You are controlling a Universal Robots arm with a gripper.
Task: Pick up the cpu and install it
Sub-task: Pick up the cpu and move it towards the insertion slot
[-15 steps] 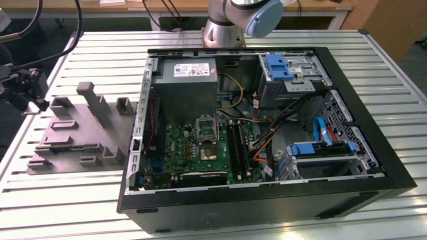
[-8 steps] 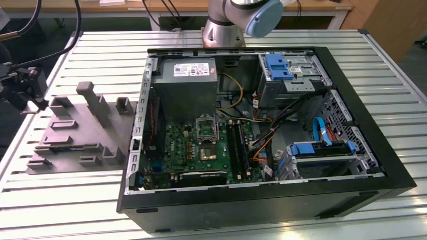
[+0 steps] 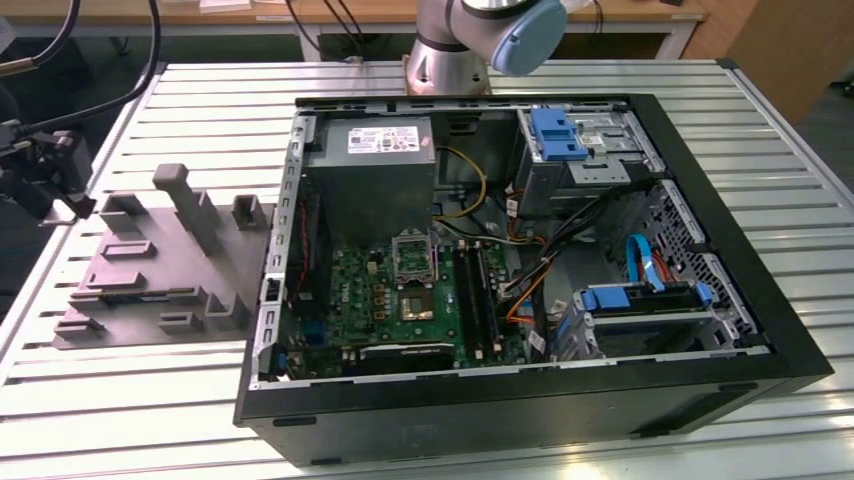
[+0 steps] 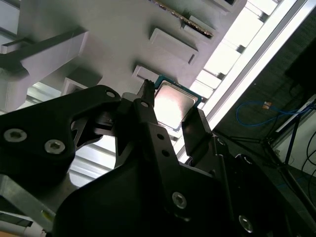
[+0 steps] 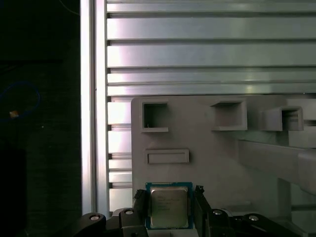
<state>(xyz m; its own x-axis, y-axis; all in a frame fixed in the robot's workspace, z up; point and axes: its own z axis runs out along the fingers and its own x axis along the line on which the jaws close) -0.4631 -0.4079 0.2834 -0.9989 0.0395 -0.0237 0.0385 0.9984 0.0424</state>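
One wide slatted aluminium table (image 3: 801, 230) carries everything. A big black open-sided computer case (image 3: 534, 410) fills its middle, and at the case's 9 o'clock in the exterior view a grey moulded plastic tray with upright blocks (image 3: 134, 275) lies flat just beside it. Inside the case lies a green motherboard (image 3: 380, 310), with a grey power supply box (image 3: 380, 180) at its 12 o'clock. Next in size, the arm's black two-fingered gripper (image 3: 56, 185) hangs at about 10 o'clock of the tray, over its outer corner near the table's edge and well apart from the case. On the board, the rectangular metal-framed socket (image 3: 418, 300) lies roughly at 3 o'clock from the gripper, beyond the whole tray and the case wall. Smallest of all is the cpu (image 5: 169, 207), a thin flat square chip with a pale silver-grey top and a green rim. In both wrist views it sits right between the black fingers (image 5: 139, 202), over the tray's corner, its flat face parallel to the tray. Each finger lies against one of two opposite edges with no gap that I can see, so I judge the gripper clenched on the chip. The chip hangs clear of the tray. Being square, it has no long axis to speak of.
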